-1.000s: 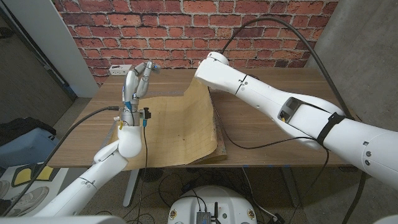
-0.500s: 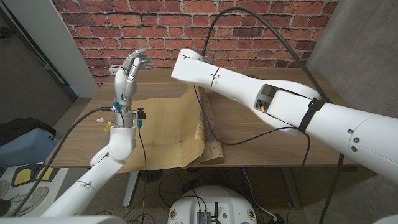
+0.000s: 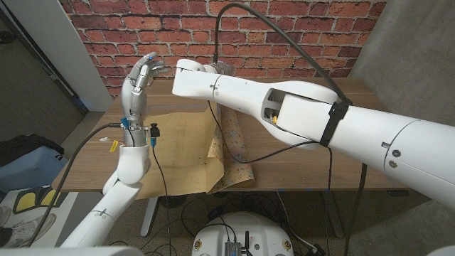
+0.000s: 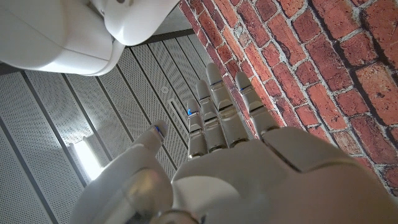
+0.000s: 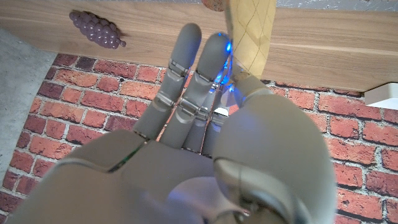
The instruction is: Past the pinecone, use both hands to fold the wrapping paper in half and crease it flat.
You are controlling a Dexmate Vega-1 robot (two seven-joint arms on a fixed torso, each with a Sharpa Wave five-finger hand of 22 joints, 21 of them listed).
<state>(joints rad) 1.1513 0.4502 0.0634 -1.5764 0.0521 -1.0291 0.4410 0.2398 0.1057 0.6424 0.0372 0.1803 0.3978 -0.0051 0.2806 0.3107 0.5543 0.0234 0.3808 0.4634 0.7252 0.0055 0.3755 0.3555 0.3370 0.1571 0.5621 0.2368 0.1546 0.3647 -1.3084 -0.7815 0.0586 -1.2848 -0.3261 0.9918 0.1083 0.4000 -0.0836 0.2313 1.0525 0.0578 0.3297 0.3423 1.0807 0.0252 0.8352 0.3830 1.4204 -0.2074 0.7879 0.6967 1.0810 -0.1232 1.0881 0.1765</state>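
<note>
On the tabletop (image 3: 298, 160) the wrapping paper (image 3: 186, 153) now stands further folded leftward, right robot hand (image 5: 205, 74) pinching its lifted edge, left robot hand (image 3: 141, 78) raised, fingers apart and empty — fold roughly half done, crease pending.

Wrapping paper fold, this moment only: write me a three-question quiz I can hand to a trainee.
1. True or false: the left hand holds the wrapping paper.
2. The paper's lifted side shows: A) stripes, B) a speckled print, C) plain white.
3. Which arm reaches across above the paper?

Key: 1 false, it is raised with nothing in it; 2 B; 3 the right arm.
</note>
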